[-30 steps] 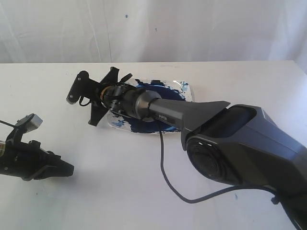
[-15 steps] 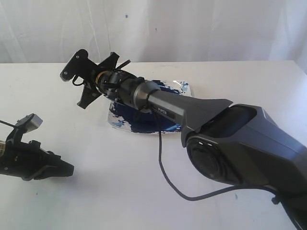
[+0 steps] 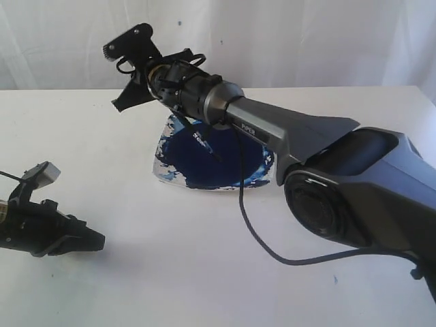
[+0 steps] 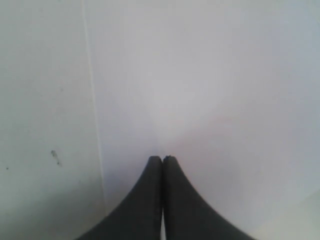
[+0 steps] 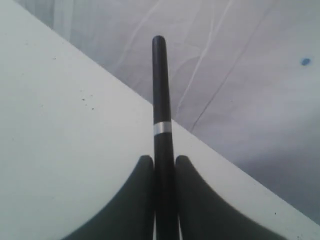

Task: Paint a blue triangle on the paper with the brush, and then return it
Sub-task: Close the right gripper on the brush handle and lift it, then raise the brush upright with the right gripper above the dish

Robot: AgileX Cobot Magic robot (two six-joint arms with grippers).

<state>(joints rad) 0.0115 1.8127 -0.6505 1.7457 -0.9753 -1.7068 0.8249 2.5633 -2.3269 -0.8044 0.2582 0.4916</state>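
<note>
My right gripper (image 3: 136, 88) is raised above the far left corner of the paint dish (image 3: 162, 169), shut on the brush (image 3: 201, 142). The brush slants down from the gripper, its tip over the dark-blue paint. In the right wrist view the black handle (image 5: 160, 100), with a silver band, sticks out past the right gripper (image 5: 162, 160). My left gripper (image 3: 95, 240) rests low at the table's left, shut on nothing. In the left wrist view the left gripper (image 4: 162, 160) lies over the white paper (image 4: 210, 90). No blue triangle shows. In the exterior view I cannot tell the paper from the tabletop.
The dish holds a dark-blue pool of paint (image 3: 204, 170) with smears on its rim. A black cable (image 3: 252, 231) hangs from the right arm over the table (image 3: 170, 272). A white curtain (image 3: 306, 41) closes the back.
The right gripper has risen and swung toward the back with the brush, uncovering the dish. The left arm has not moved.
</note>
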